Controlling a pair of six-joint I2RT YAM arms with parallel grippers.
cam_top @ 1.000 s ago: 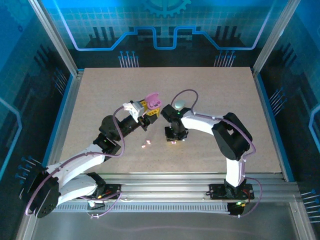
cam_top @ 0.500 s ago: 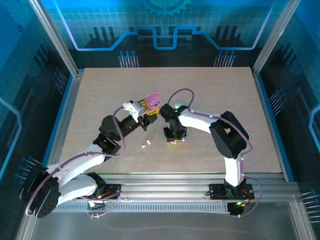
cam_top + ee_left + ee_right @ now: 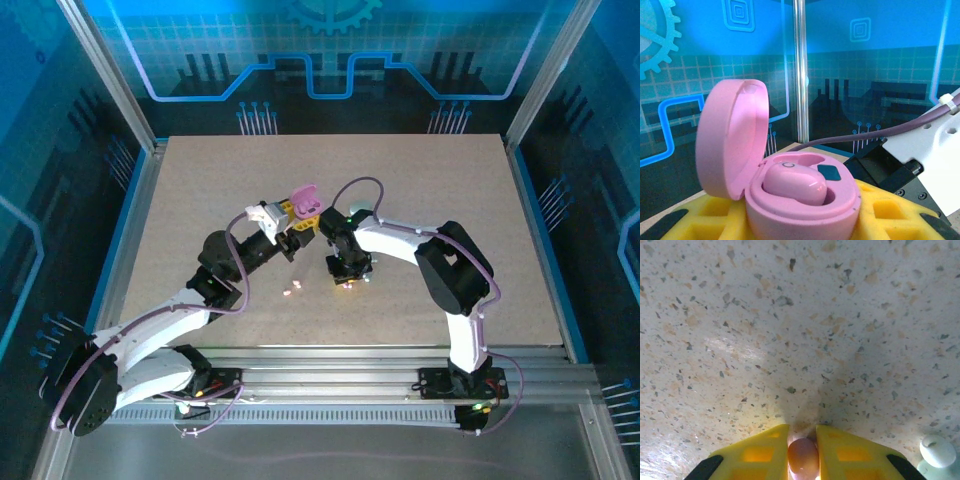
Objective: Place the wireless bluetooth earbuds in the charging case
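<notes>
On desk (image 3: 790, 315): my right claw (image 3: 802, 440) pinched around loose pink earbud (image 3: 803, 460). My left claw (image 3: 300, 218) clamps open pink case (image 3: 805, 205); one seated earbud (image 3: 792, 182), second slot looks unfilled.

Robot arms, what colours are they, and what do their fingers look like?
The left arm and right arm have white curvy shells with chunky black joints. A thin purple cable loops along each. Their fingers are flat and yellow, with square hollows.
</notes>
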